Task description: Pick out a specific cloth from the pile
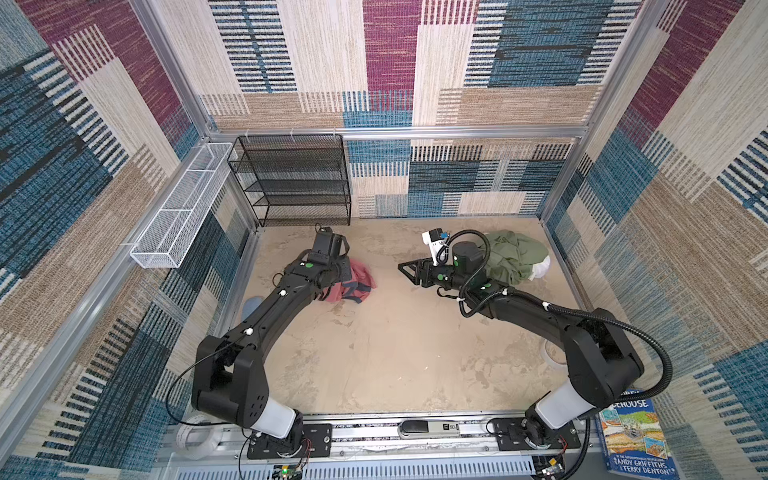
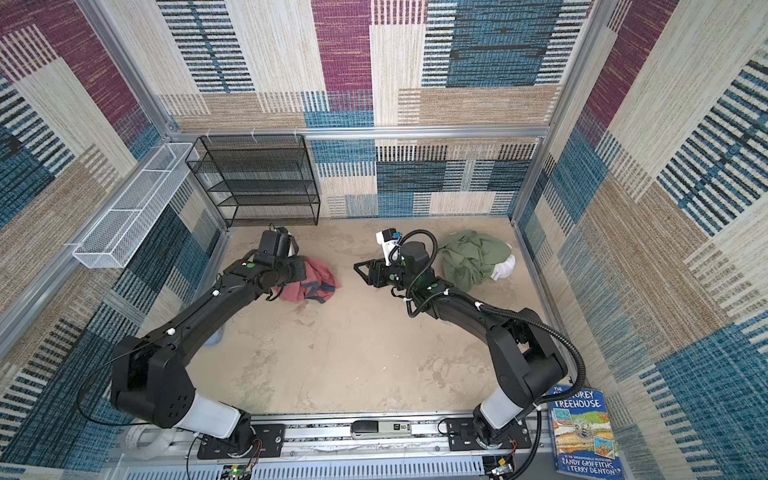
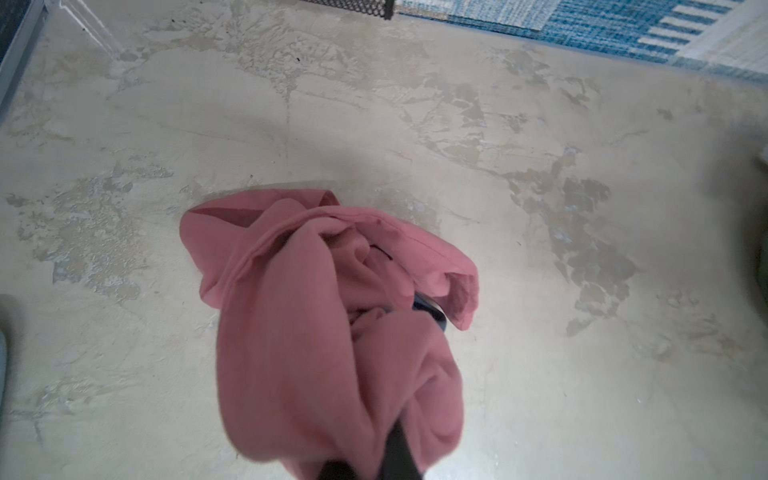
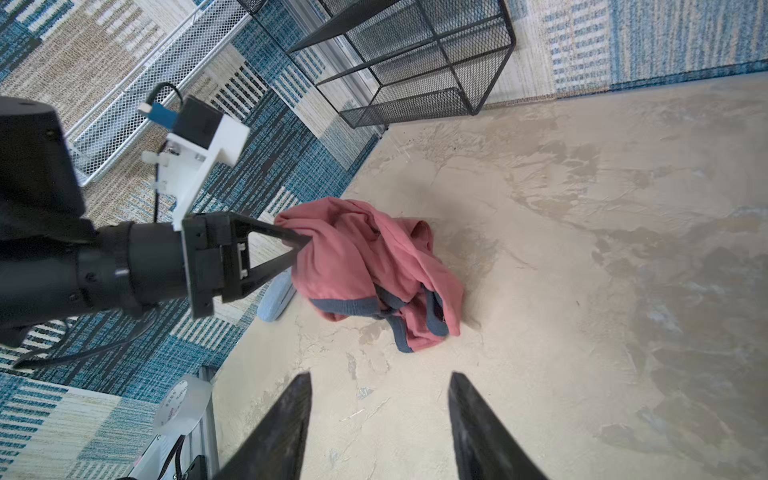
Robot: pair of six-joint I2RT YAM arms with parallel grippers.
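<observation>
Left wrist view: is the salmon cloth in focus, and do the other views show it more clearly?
Left wrist view: the cloth, close to the lens, is soft in its lower folds; the floor is sharper. Right wrist view: the cloth is crisp, its grey-blue trim clear, a faint shadow beside it. In both top views: even light, no glare, the cloth small but distinct.

Mottled beige tabletop (image 1: 395, 353), salmon-red cloth (image 1: 358, 286) left, olive-and-white pile (image 1: 513, 255) right, mesh rack (image 1: 299, 187) behind
</observation>
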